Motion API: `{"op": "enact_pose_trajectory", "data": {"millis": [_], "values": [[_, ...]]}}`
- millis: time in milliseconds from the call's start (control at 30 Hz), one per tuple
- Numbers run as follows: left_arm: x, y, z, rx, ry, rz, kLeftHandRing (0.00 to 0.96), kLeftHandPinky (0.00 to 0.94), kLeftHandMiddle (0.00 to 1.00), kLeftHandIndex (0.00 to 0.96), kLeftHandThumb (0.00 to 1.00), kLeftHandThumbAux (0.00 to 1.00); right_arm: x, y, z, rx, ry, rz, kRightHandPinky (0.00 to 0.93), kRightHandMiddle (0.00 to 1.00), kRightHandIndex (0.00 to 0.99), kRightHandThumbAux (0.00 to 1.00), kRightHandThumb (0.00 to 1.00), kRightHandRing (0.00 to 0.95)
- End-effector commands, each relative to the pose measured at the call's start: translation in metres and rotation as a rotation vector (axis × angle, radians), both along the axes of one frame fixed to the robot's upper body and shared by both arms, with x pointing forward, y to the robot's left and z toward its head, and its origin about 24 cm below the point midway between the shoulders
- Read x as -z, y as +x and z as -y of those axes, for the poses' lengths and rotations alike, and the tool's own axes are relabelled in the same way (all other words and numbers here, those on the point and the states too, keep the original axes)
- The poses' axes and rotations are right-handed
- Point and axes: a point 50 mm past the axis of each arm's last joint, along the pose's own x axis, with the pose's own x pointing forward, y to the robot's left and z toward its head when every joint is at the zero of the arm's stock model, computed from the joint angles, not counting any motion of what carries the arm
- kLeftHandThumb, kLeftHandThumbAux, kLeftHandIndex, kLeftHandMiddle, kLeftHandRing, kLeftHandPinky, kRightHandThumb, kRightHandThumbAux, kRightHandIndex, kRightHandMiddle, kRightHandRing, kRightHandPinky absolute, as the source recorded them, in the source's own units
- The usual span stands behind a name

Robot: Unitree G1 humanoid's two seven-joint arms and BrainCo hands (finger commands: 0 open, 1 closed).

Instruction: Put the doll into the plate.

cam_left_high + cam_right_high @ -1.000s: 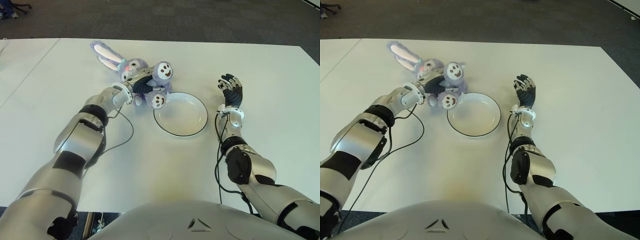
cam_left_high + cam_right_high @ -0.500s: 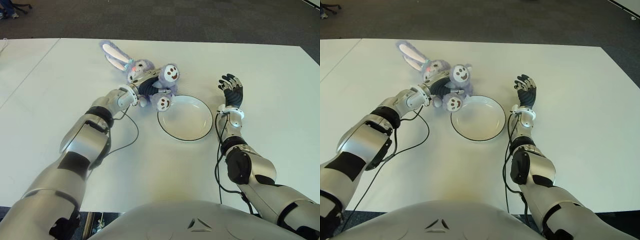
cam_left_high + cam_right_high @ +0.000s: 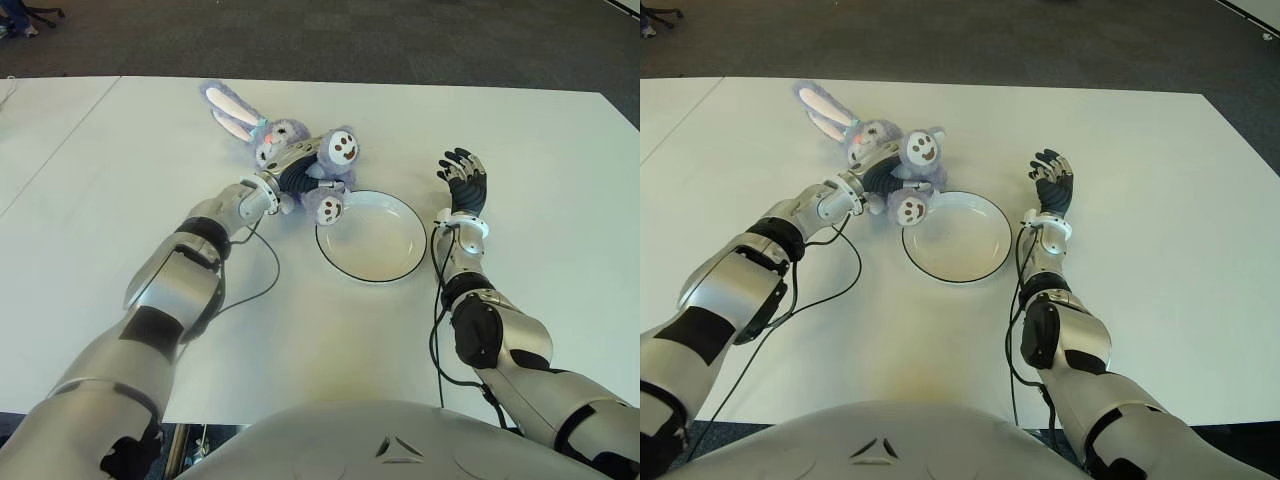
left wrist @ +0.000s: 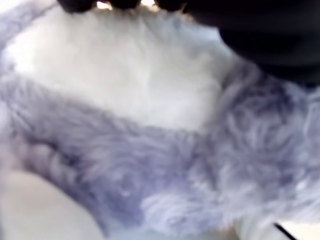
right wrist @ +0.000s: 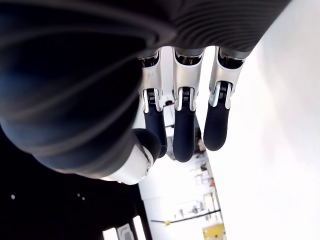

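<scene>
A purple plush bunny doll (image 3: 275,132) with white-lined long ears lies on the white table (image 3: 120,180), just left of and behind the plate. My left hand (image 3: 300,172) is open against its body; one round foot (image 3: 329,207) overlaps the plate's left rim. In the left wrist view, purple and white fur (image 4: 150,125) fills the picture. The white plate (image 3: 371,237) with a dark rim holds nothing inside. My right hand (image 3: 461,180) is to the right of the plate, fingers half curled and holding nothing.
Dark carpet lies beyond the table's far edge (image 3: 400,45). A black cable (image 3: 262,275) trails from my left forearm across the table. A seam (image 3: 60,145) divides the table at the left.
My left hand has moved the doll to the right, toward the plate, between the earliest frame and half a second ago; since then it has hardly moved. The right hand has stayed put.
</scene>
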Motion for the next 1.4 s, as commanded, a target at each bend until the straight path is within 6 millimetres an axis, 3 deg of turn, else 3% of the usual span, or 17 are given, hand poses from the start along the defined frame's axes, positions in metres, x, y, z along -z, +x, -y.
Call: {"op": "enact_pose_trajectory", "data": {"millis": [33, 67, 100, 167, 233, 500, 800, 1400], "values": [[0.040, -0.020, -0.001, -0.044, 0.039, -0.092, 0.412, 0.454, 0.371, 0.324, 0.454, 0.426, 0.101, -0.082, -0.014, 0.050, 0.192, -0.462, 0.339, 0.320, 0.387, 0.755, 0.711, 0.329], [0.040, -0.020, -0.002, -0.058, 0.034, -0.085, 0.550, 0.569, 0.532, 0.457, 0.593, 0.449, 0.101, -0.082, -0.014, 0.051, 0.194, -0.461, 0.338, 0.320, 0.399, 0.742, 0.709, 0.330], [0.041, -0.019, -0.004, -0.077, 0.038, -0.071, 0.574, 0.590, 0.559, 0.480, 0.618, 0.452, 0.101, -0.082, -0.014, 0.051, 0.195, -0.461, 0.338, 0.320, 0.401, 0.740, 0.709, 0.330], [0.040, -0.019, -0.006, -0.110, 0.033, 0.009, 0.750, 0.796, 0.722, 0.579, 0.681, 0.532, 0.100, -0.081, -0.014, 0.050, 0.193, -0.462, 0.335, 0.315, 0.402, 0.738, 0.708, 0.327], [0.038, -0.020, -0.007, -0.126, 0.023, 0.086, 0.792, 0.853, 0.768, 0.619, 0.694, 0.569, 0.100, -0.081, -0.014, 0.050, 0.191, -0.464, 0.336, 0.314, 0.402, 0.738, 0.708, 0.326], [0.033, -0.022, -0.014, -0.190, -0.020, 0.279, 0.844, 0.865, 0.840, 0.710, 0.736, 0.657, 0.100, -0.081, -0.014, 0.047, 0.190, -0.468, 0.332, 0.312, 0.403, 0.738, 0.709, 0.324], [0.025, -0.020, -0.019, -0.262, -0.087, 0.380, 0.875, 0.877, 0.879, 0.762, 0.646, 0.700, 0.100, -0.081, -0.014, 0.044, 0.189, -0.467, 0.330, 0.319, 0.403, 0.738, 0.710, 0.330], [0.023, -0.015, -0.033, -0.363, -0.089, 0.375, 0.868, 0.864, 0.878, 0.771, 0.589, 0.717, 0.101, -0.081, -0.015, 0.039, 0.188, -0.475, 0.325, 0.314, 0.402, 0.739, 0.710, 0.321]]}}
